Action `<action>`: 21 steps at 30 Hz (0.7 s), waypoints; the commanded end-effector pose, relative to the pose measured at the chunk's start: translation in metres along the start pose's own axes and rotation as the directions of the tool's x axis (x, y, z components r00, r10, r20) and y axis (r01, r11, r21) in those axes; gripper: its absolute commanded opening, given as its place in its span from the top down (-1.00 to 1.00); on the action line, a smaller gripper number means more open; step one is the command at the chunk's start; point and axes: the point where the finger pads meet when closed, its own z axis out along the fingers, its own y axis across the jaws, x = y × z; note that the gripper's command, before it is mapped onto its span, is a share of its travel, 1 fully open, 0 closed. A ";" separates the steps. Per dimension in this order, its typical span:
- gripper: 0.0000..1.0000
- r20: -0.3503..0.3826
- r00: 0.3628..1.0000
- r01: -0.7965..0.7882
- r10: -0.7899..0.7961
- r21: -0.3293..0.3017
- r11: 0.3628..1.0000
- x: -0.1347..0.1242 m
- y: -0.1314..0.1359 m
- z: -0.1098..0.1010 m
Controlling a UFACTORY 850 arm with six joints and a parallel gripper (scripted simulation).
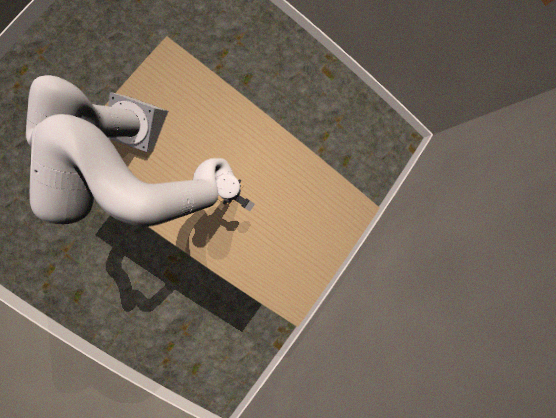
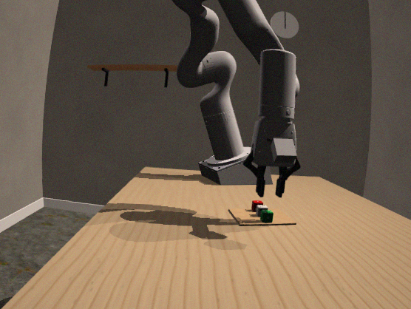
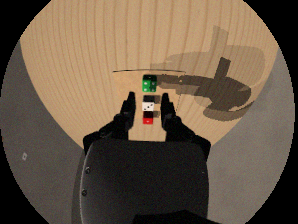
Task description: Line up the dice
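The mat lies flat on the table and bears three dice in a nearly straight row. The red die is nearest the base and shows one pip on top. The white die is in the middle, its top pips small, seemingly three. The green die is farthest and shows several pips. All look flat. Red and white are close; I cannot tell if they touch. My gripper is open and empty above the row. The top view does not show the dice or mat.
The wooden table surrounds the mat. The arm's base stands at the table's far end in the exterior view. Arm shadows fall across the table and part of the mat.
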 end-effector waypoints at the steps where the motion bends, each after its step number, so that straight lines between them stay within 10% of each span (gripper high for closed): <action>1: 0.17 -0.001 1.000 0.000 0.000 0.001 1.000 0.001 0.000 -0.016; 12: 0.17 -0.001 1.000 0.000 0.000 0.001 1.000 0.001 0.000 -0.032; 13: -1.00 -0.001 1.000 0.000 0.000 0.001 1.000 0.001 0.000 -0.032; 21: -1.00 -0.001 1.000 0.000 0.000 0.001 1.000 0.001 0.000 -0.032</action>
